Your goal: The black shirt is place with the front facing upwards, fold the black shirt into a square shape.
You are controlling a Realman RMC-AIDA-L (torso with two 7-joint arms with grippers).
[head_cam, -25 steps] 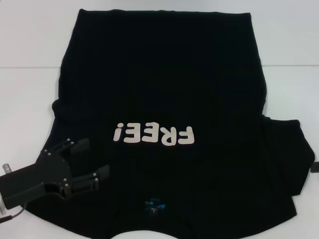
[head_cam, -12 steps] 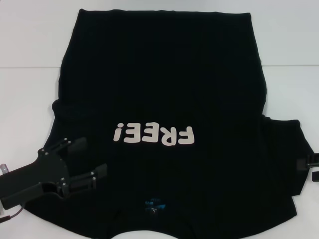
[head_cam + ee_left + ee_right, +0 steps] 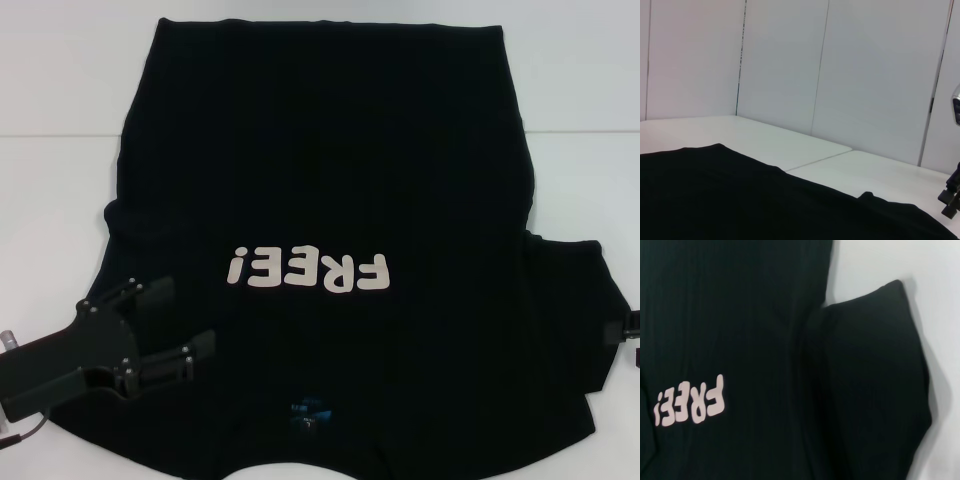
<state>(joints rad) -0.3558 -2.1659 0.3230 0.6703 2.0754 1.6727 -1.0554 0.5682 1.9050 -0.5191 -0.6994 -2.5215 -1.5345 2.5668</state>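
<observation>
The black shirt (image 3: 320, 180) lies spread front up on the white table, hem at the far side. Its white "FREE!" print (image 3: 305, 270) and blue neck label (image 3: 308, 410) are near me. My left gripper (image 3: 183, 320) is open, low over the shirt's near left shoulder, holding nothing. Only a small part of my right gripper (image 3: 624, 330) shows at the right edge, beside the right sleeve (image 3: 575, 320). The right wrist view shows that sleeve (image 3: 875, 390) and the print (image 3: 690, 400). The left wrist view shows the shirt's cloth (image 3: 750, 200) and the right gripper (image 3: 951, 200) far off.
The white table (image 3: 60, 190) has bare surface left and right of the shirt, with a seam (image 3: 50, 135) across it. White wall panels (image 3: 865, 70) stand behind the table in the left wrist view.
My left gripper has stayed almost still over the shoulder. The right gripper has come a little further into view at the right edge. The shirt has not moved.
</observation>
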